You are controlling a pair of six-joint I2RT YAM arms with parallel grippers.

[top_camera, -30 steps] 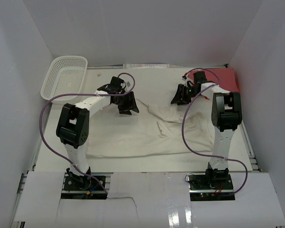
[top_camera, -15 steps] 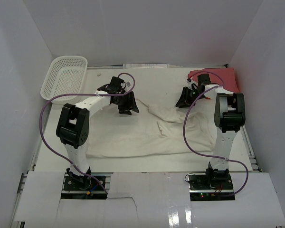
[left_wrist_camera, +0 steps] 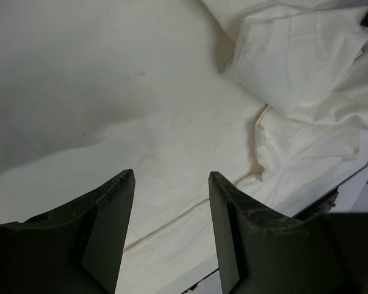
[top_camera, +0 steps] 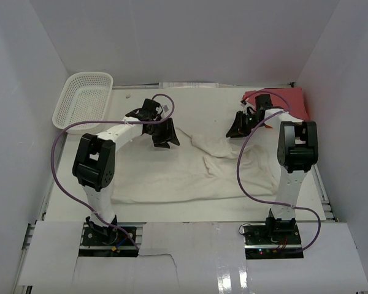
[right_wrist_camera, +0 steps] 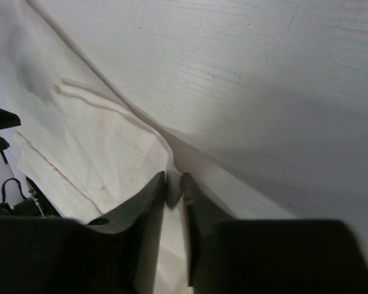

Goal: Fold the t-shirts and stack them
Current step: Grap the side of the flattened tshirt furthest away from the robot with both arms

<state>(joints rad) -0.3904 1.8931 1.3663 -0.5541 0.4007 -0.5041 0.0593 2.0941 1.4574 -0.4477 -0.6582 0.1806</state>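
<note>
T-shirt (top_camera: 172, 174), cream: edge pinched in right claw (right_wrist_camera: 174, 181); left claw (left_wrist_camera: 170, 177) spread above.

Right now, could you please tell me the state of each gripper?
Left gripper: open, holding nothing, above the cream-white t-shirt.
Right gripper: jaws pinched shut on an edge of the cream-white t-shirt.

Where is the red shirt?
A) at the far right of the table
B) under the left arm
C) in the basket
A: the red shirt lies at the far right, while the basket sits far left with nothing red in it.
</note>
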